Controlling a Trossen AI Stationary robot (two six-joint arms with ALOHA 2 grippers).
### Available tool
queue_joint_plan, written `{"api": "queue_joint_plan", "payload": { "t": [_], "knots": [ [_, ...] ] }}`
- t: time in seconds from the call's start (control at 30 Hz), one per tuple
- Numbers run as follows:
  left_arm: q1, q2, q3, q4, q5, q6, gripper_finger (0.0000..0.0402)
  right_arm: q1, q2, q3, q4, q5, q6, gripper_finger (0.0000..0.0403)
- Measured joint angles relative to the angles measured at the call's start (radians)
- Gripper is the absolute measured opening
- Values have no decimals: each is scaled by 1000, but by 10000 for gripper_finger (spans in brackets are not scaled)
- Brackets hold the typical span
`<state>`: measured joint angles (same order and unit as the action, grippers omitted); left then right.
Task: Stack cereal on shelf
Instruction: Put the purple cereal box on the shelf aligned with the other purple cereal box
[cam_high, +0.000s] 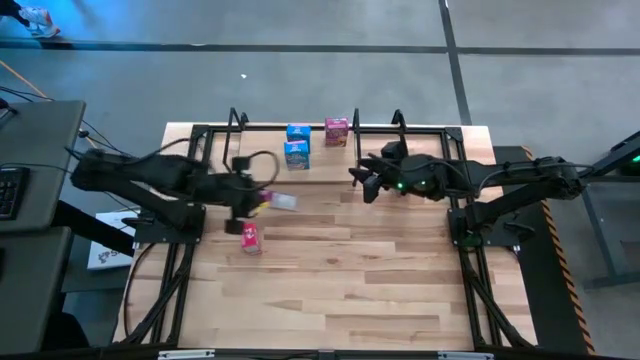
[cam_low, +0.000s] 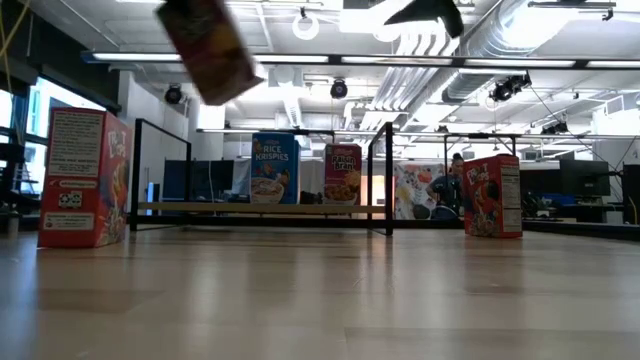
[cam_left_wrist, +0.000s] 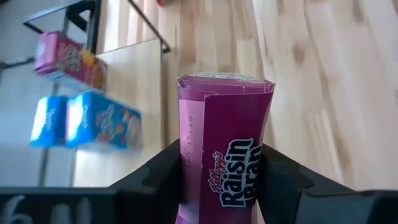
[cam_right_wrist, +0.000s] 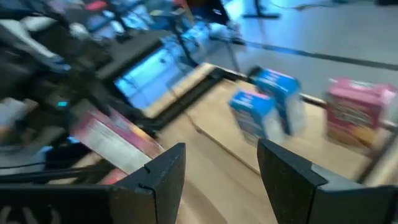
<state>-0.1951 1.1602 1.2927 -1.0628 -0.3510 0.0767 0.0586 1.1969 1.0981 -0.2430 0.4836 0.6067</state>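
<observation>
I see three boxes (cam_high: 297, 143) on the shelf (cam_high: 262, 160); two more boxes on the table (cam_high: 340, 270).

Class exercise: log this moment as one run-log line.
left gripper: shut on Raisin Bran box, lifted | right gripper: open, near shelf | shelf: two blue boxes, one pink box

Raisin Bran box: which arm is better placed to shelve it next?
Left. The left gripper already clamps the Raisin Bran box above the table; the right gripper hovers open and empty by the shelf.
</observation>
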Motion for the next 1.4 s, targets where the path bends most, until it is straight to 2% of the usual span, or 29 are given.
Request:
{"api": "queue_joint_plan", "payload": {
  "t": [0.1, 0.3, 0.4, 0.57, 0.73, 0.87, 0.97, 1.1, 1.27, 1.4],
  "knots": [
    [29, 103, 57, 63, 12, -27, 156, 0, 0, 0, 66, -72, -45, 190],
    [77, 260, 144, 198, 33, -80, 156, 0, 0, 0, 133, -330, -146, 190],
    [99, 312, 178, 227, 84, -115, 156, 1, 0, 0, 135, -369, -167, 190],
    [124, 340, 192, 257, 88, -215, 156, -14, 0, 0, 100, -430, -205, 202],
    [144, 339, 193, 282, 123, -276, 156, -51, 0, 0, 9, -553, -269, 249],
    [145, 339, 193, 325, 166, -277, 156, -74, 17, 0, -31, -571, -353, 290],
    [141, 353, 195, 362, 167, -254, 156, -81, 48, 0, -23, -628, -428, 306],
    [141, 372, 195, 388, 173, -257, 156, -79, 89, 0, -31, -634, -535, 309],
    [135, 397, 196, 413, 192, -257, 156, -87, 110, 0, -33, -567, -556, 310],
    [126, 404, 194, 427, 193, -250, 156, -87, 116, 0, -60, -559, -563, 310]
  ]
}}
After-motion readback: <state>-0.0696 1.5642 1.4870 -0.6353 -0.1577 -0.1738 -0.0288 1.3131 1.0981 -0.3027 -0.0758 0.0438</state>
